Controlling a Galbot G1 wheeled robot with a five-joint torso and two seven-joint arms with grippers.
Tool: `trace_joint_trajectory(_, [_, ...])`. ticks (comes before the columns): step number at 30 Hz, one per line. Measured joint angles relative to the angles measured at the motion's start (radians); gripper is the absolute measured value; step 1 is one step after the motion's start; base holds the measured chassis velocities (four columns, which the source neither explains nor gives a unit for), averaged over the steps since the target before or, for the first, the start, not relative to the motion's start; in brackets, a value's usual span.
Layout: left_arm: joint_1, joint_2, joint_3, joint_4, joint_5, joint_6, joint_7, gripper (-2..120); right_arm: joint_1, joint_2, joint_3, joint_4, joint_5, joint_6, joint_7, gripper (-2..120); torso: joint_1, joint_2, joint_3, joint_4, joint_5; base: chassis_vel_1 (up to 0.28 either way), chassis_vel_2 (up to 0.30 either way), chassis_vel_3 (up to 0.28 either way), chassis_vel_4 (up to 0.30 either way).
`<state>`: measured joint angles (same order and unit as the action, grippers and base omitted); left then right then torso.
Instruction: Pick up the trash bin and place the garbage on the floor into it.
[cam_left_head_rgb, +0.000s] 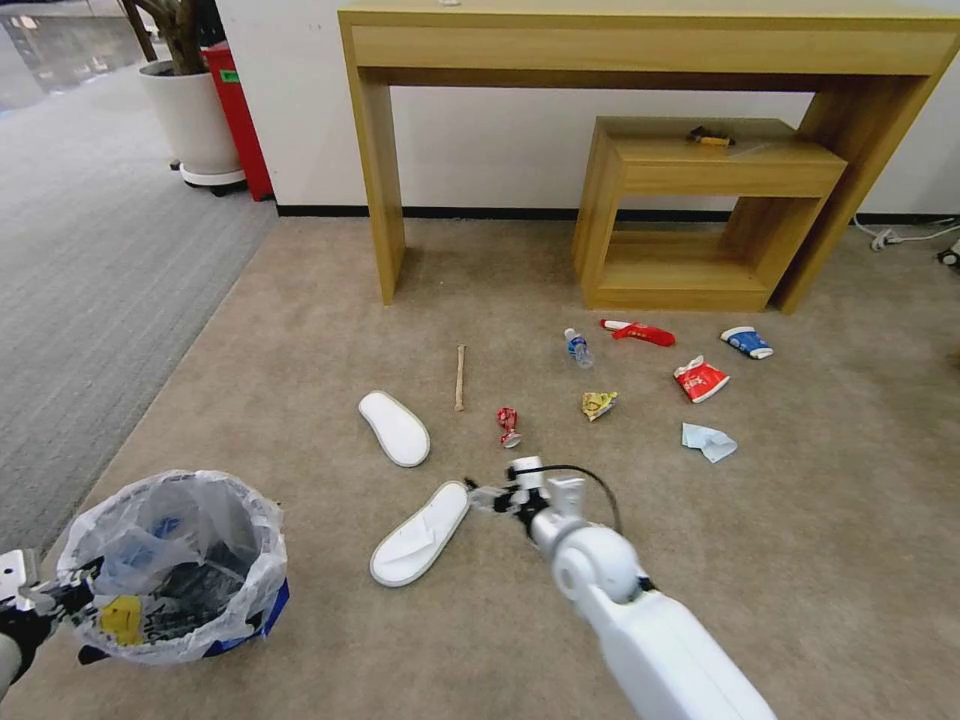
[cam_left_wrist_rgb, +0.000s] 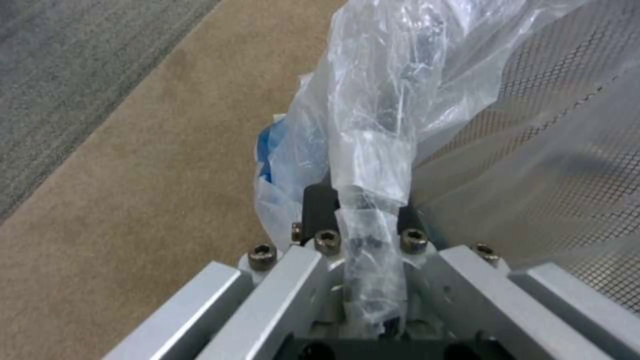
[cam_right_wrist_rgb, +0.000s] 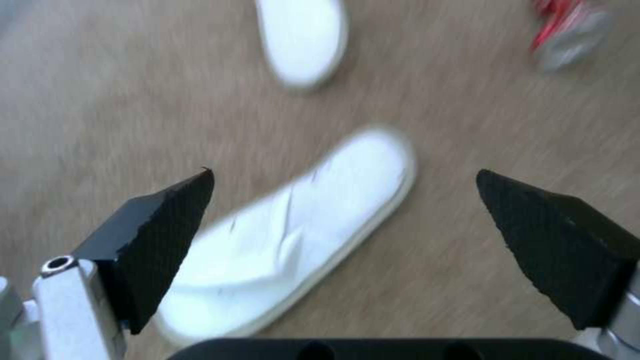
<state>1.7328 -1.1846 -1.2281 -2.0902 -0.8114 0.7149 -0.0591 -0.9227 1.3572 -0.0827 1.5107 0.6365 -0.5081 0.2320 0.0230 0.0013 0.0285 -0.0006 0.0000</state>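
Note:
The trash bin, dark mesh lined with a crinkly plastic bag, sits at the lower left of the tan floor. My left gripper is shut on its rim, bag plastic pinched between the fingers. My right gripper hangs open just above the nearer white slipper, its heel end between the fingertips. The other slipper lies beyond. Further garbage: a wooden stick, red can, clear bottle, yellow wrapper, red wrappers, blue wrapper, tissue.
A tall wooden console table stands against the back wall with a low wooden shelf under it. Grey ribbed carpet runs along the left. A white plant pot and a red box stand at the far left corner.

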Motion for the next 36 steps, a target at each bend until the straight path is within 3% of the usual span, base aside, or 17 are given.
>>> trace_joint_trajectory(11, [0.009,-0.01,0.004,-0.056,-0.003,0.012,-0.058,0,0.141,0.12,-0.075,-0.27,0.036,-0.039,-0.006,100,0.0,0.0,0.0,-0.0003,-0.0001,0.0,0.0,0.0,0.0])
trace_joint_trajectory(20, [0.009,-0.021,0.012,-0.069,-0.007,0.015,-0.086,0,0.195,0.235,-0.134,-0.41,0.077,-0.059,0.038,100,0.0,0.0,0.0,-0.0002,-0.0001,0.0,0.0,0.0,0.0])
trace_joint_trajectory(28, [0.013,-0.028,0.012,-0.072,-0.008,0.015,-0.09,0,0.204,0.255,-0.14,-0.447,0.154,-0.11,0.115,99,0.0,0.0,0.0,-0.0004,0.0,0.0,0.0,0.0,0.0])
trace_joint_trajectory(36, [0.012,-0.029,0.023,-0.077,-0.007,0.014,-0.094,0,0.223,0.253,-0.107,-0.504,0.153,-0.099,0.082,95,0.0,0.0,0.0,-0.0004,0.0002,0.0,0.0,0.0,0.0])
